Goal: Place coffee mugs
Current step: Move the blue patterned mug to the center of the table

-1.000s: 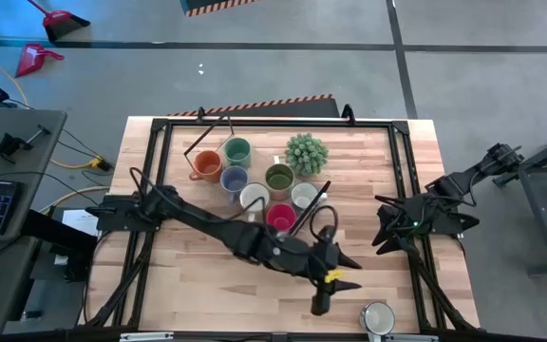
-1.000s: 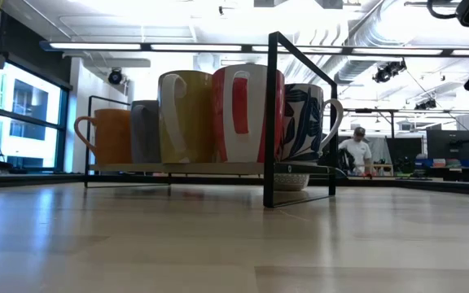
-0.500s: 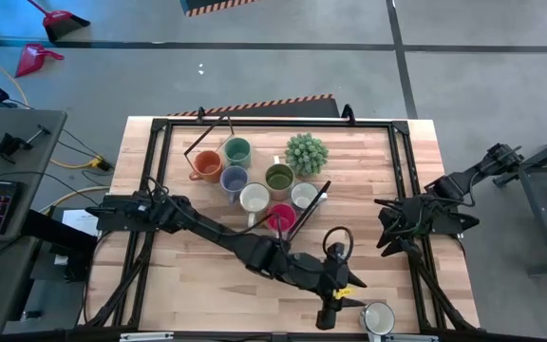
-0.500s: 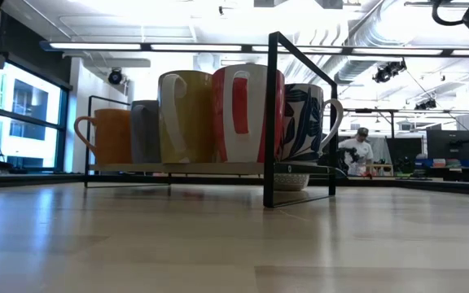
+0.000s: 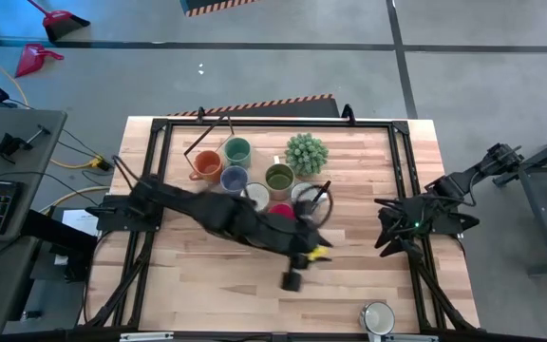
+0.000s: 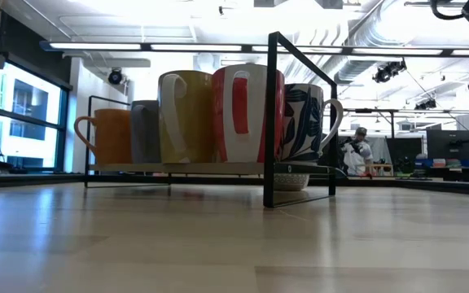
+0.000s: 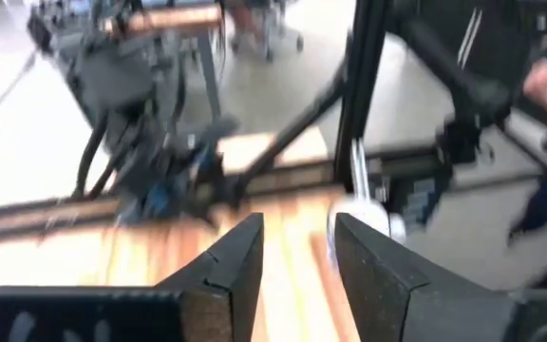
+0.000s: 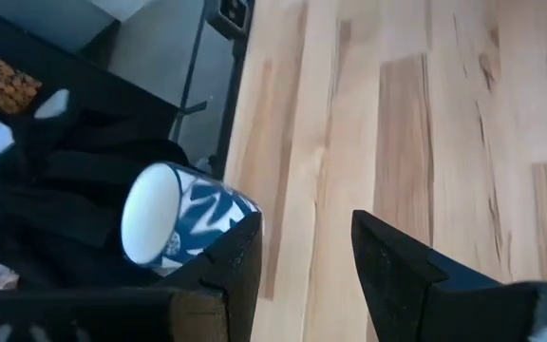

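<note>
Several coffee mugs stand close together at the table's middle inside a black wire rack (image 5: 323, 190): orange (image 5: 205, 166), blue-grey (image 5: 233, 178), olive (image 5: 279, 177), red-pink (image 5: 280, 210) and white ones. One more mug (image 5: 378, 318), white inside and blue-patterned outside (image 8: 183, 224), stands alone near the front right corner. My left gripper (image 5: 291, 281) hangs blurred above the board, left of that mug, open with nothing between its fingers (image 7: 297, 223). My right gripper (image 5: 385, 242) waits open at the right edge (image 8: 307, 223).
A spiky green potted plant (image 5: 306, 152) stands behind the mugs. A black frame (image 5: 402, 142) runs around the tabletop. Bare wood lies between the mug group and the near edge. In the low view, a person (image 6: 355, 155) moves far behind the table.
My left gripper first went toward the lone mug at the near edge. It has since pulled back quickly toward the table's left and middle, rising. The lone mug has stayed where it was.
</note>
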`<move>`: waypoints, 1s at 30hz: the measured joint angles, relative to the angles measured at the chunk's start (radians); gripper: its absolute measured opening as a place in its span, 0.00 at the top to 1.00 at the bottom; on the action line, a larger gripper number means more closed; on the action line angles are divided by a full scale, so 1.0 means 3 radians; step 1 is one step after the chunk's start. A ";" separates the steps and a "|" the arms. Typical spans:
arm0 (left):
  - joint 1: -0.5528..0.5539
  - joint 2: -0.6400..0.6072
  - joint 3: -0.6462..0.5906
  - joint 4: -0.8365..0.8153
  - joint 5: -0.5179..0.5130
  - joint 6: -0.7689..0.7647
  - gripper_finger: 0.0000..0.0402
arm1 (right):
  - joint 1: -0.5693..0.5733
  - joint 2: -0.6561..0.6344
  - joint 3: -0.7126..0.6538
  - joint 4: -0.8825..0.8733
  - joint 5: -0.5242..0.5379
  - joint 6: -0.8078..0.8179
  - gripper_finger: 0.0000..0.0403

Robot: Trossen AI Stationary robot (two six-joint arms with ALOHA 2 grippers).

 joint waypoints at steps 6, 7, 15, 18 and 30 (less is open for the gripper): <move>0.0003 -0.0468 0.0002 -0.1241 -0.0040 -0.0315 0.75 | 0.0000 0.0000 0.0000 0.0349 0.0262 0.0001 0.64; 0.0002 -0.0518 0.0000 -0.1474 -0.0059 -0.0384 0.76 | 0.0000 0.0000 0.0000 0.0396 0.0350 0.0001 0.64; -0.0009 -0.0847 -0.0079 -0.2855 -0.0136 -0.0718 0.79 | -0.0002 0.0055 0.0000 0.0554 0.1017 0.0141 0.64; -0.0008 -0.1200 -0.0466 -0.2845 0.0060 -0.0537 0.81 | -0.0010 0.0094 0.0000 0.0639 0.1282 0.0318 0.64; -0.0001 -0.3511 -0.3484 -0.1479 0.0281 -0.0917 0.86 | -0.0226 0.0274 0.0003 0.1416 0.1997 0.0444 0.64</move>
